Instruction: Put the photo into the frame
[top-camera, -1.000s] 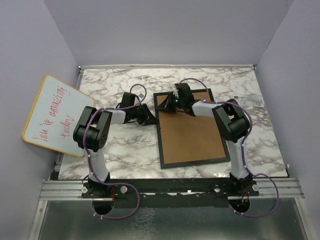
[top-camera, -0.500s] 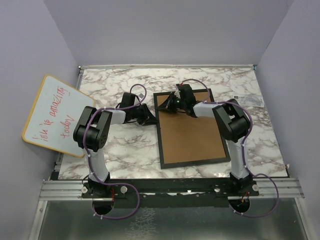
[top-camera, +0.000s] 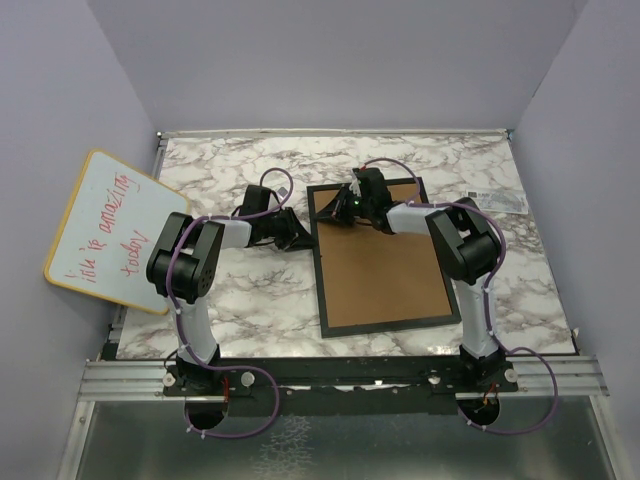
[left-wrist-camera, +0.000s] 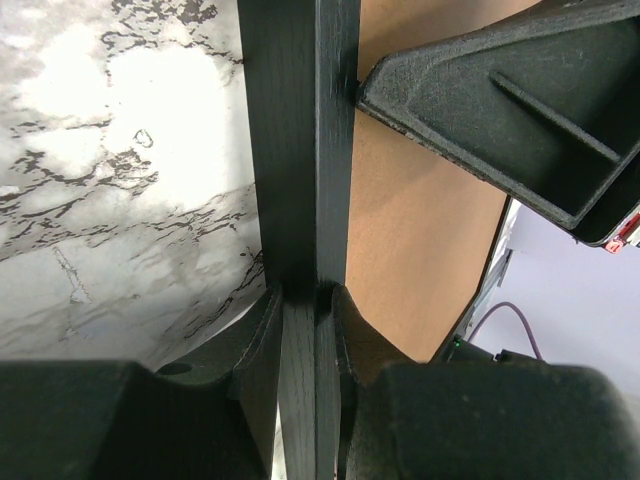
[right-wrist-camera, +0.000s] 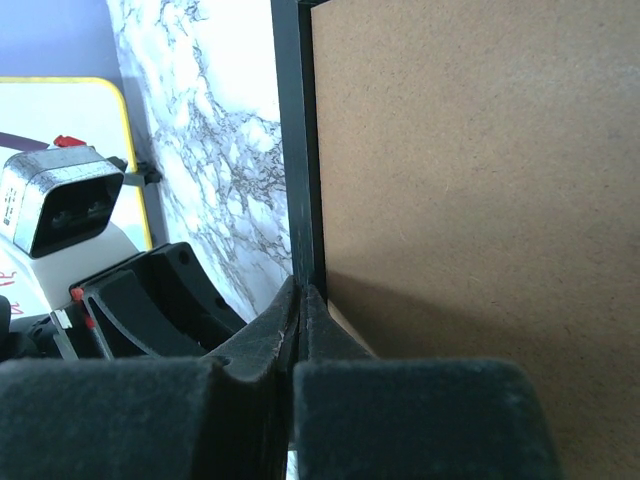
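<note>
R gripper (right-wrist-camera: 300, 296) nudged right, jaws pinched together; L gripper (left-wrist-camera: 306, 300) clamps frame (left-wrist-camera: 298, 120) rail.

Yellow-rimmed whiteboard (top-camera: 105, 232), propped left of counter (top-camera: 230, 300): red handwriting in two slanted lines; "amazing" and "today" legible, opening words unclear, possibly "life is". White slip (top-camera: 497, 200), far right on counter: printed marks too small to read.

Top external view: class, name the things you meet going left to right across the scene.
The whiteboard → left gripper → frame holding its brown backing board → small white label.
</note>
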